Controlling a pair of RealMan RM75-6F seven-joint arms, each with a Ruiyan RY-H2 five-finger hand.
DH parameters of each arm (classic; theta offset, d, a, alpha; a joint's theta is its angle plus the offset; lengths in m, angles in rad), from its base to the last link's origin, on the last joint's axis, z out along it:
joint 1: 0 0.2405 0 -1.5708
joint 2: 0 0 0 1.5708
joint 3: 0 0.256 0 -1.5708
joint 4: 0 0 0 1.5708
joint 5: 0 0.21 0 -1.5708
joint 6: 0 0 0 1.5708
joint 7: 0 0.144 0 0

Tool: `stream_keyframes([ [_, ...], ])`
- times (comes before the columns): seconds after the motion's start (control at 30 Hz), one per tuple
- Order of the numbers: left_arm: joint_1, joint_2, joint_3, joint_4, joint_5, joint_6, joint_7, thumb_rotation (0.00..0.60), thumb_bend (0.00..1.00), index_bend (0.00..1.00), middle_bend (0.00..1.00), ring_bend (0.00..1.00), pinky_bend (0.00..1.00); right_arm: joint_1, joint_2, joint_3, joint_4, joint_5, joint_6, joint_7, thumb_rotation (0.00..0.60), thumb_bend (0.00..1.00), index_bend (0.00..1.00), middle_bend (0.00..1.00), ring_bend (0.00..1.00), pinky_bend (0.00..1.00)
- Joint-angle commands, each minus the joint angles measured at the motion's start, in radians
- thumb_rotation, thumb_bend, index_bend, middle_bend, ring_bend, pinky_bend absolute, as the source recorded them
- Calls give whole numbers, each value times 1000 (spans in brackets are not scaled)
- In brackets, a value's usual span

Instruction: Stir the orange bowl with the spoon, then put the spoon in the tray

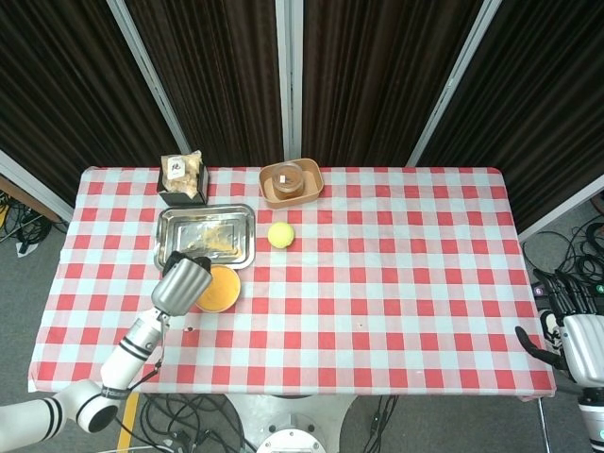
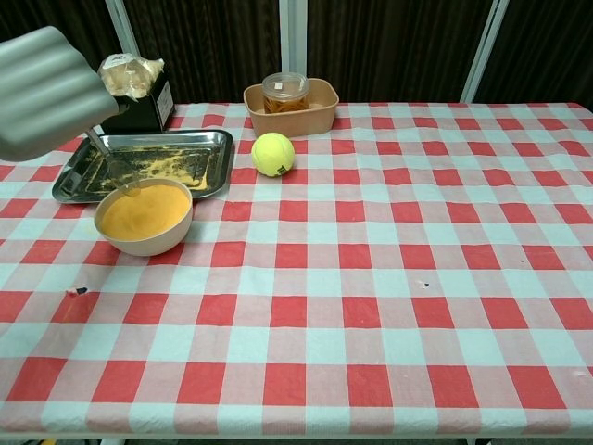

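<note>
Left hand (image 2: 46, 91) holding the spoon (image 2: 112, 159) over the back rim of the orange bowl (image 2: 144, 216); right hand (image 1: 578, 337), grip indiscernible, off the counter (image 2: 389, 269) edge.

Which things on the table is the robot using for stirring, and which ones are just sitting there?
Used for the job:
- orange bowl
- spoon, held by the left hand
- metal tray

Just sitting there:
- tennis ball
- tan tub with a jar in it
- black box with a bag of snacks
- right hand, off the table's edge
</note>
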State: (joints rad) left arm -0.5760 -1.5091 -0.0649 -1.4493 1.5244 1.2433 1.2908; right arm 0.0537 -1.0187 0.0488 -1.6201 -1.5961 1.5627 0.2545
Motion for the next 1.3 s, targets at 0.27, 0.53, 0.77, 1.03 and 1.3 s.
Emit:
stream_keyframes([
  [0.27, 3, -28, -7, -62, -133, -57, 216, 600, 392, 777, 962, 937, 990, -2, -1, -1, 5, 3, 0, 3, 600, 243, 0, 129, 0, 0],
  [0.53, -10, -50, -20, -14, -168, -59, 193, 600, 392, 789, 964, 939, 990, 0, -5, -1, 11, 5, -6, 9, 600, 242, 0, 129, 0, 0],
  [0.77, -10, -16, -45, -44, -129, -4, 35, 600, 392, 773, 965, 939, 990, -6, -5, -2, 15, 3, 5, 15, 600, 243, 0, 130, 0, 0],
  [1.03, -11, -11, -91, -4, -135, 9, -269, 600, 392, 765, 965, 939, 989, -5, -4, -1, 17, 1, 5, 18, 600, 243, 0, 130, 0, 0],
  [1.3, -33, -16, -211, 57, -331, -106, -598, 600, 390, 753, 962, 937, 989, -2, -5, -1, 16, 0, 0, 17, 600, 244, 0, 130, 0, 0],
])
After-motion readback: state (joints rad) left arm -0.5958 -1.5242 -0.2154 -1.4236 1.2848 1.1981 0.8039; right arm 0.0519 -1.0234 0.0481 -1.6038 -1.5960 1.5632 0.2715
